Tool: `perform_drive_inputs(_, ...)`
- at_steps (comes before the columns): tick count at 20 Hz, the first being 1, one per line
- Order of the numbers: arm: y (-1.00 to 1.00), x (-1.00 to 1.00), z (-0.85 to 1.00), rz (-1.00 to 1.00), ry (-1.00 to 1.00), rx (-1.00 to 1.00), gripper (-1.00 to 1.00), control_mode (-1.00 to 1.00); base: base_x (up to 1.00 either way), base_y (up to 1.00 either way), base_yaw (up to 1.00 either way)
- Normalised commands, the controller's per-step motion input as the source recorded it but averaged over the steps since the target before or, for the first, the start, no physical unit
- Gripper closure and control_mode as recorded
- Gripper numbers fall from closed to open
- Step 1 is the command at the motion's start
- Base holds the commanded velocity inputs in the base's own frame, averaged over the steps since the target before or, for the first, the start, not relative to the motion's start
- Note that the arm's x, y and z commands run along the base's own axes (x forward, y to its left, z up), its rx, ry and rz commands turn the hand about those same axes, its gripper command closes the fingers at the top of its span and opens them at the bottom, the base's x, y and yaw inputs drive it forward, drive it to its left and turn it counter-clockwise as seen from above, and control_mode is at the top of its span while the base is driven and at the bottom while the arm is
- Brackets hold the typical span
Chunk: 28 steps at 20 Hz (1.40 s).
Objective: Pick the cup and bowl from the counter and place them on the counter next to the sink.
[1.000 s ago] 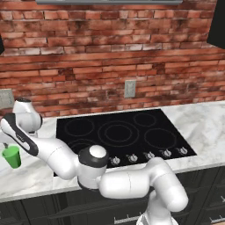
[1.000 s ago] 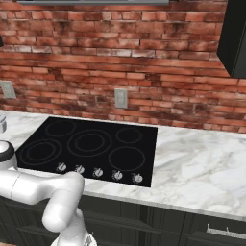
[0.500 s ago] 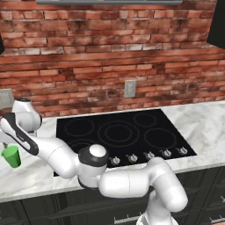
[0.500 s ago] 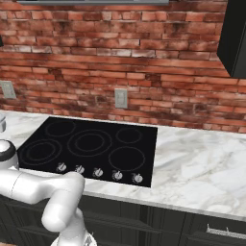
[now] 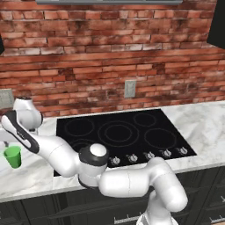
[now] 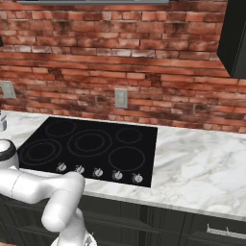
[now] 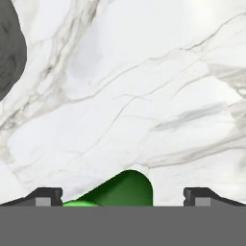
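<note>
The green cup [image 5: 12, 157] stands upright on the white marble counter [image 5: 30, 176], left of the cooktop. My arm stretches far left over it. In the hand view the cup [image 7: 117, 190] lies low in the middle, between the two dark fingertips of my gripper [image 7: 123, 198]. The tips stand wide apart, the left one right at the cup's edge and the right one clear of it, so the gripper is open. A dark grey rounded shape [image 7: 8, 48] sits at the upper left edge of the hand view; I cannot tell whether it is the bowl. The sink is out of view.
The black glass cooktop [image 5: 118, 134] with its row of knobs [image 5: 147, 155] lies right of the cup. A brick wall [image 5: 114, 66] with an outlet [image 5: 129, 88] backs the counter. More marble counter [image 6: 202, 168] runs to the right of the cooktop.
</note>
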Motion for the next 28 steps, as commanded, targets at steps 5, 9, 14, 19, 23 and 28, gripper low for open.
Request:
perform_drive_inputs(5,-0.23,-0.27,-0.01,-0.02,0.0,0.04,-1.0,-1.0,0.0,0.0,0.0)
perform_drive_inputs(9,-0.28,-0.31,-0.06,-0.02,0.0,0.04,-1.0,-1.0,0.0,0.0,0.0)
perform_drive_inputs(14,-0.1,-0.18,-0.47,-0.03,0.0,0.03,-1.0,-1.0,0.0,0.0,0.0)
perform_drive_inputs(19,0.0,-0.01,-0.66,-0.04,0.0,0.0,-1.0,-1.0,0.0,0.0,0.0)
perform_drive_inputs(23,0.0,0.07,-0.47,-0.06,0.0,0.0,-1.0,-1.0,0.0,0.0,0.0)
perform_drive_inputs(28,0.0,0.0,0.0,0.0,0.0,0.0,1.0,-1.0,0.0,0.0,0.0)
